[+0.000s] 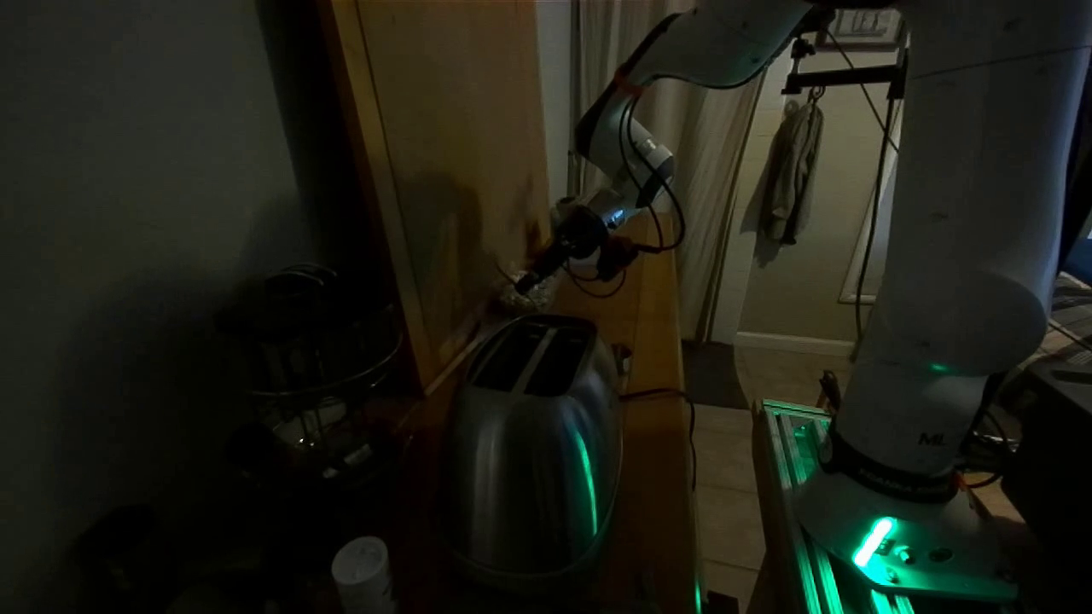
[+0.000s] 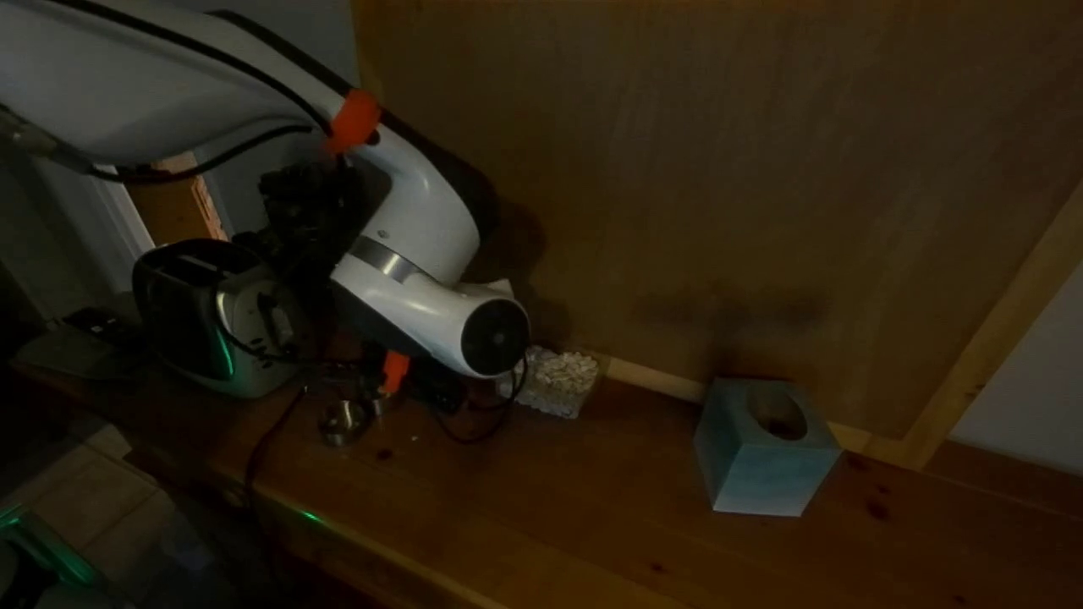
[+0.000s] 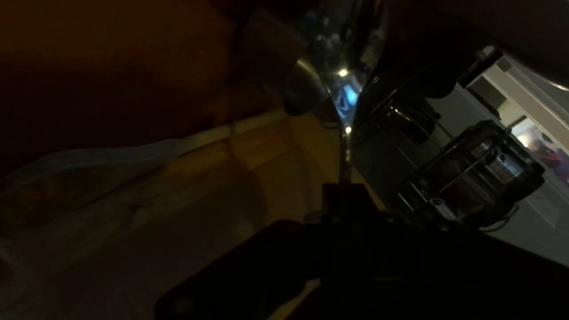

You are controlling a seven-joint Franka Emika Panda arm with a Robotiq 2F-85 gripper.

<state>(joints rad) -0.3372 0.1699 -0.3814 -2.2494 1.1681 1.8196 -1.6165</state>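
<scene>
Spoon [image 3: 348, 91]; end effector [image 3: 348, 195] closed on it

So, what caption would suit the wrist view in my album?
A shiny metal spoon, bowl pointing outward, clasped in the black gripper in dim light.
</scene>
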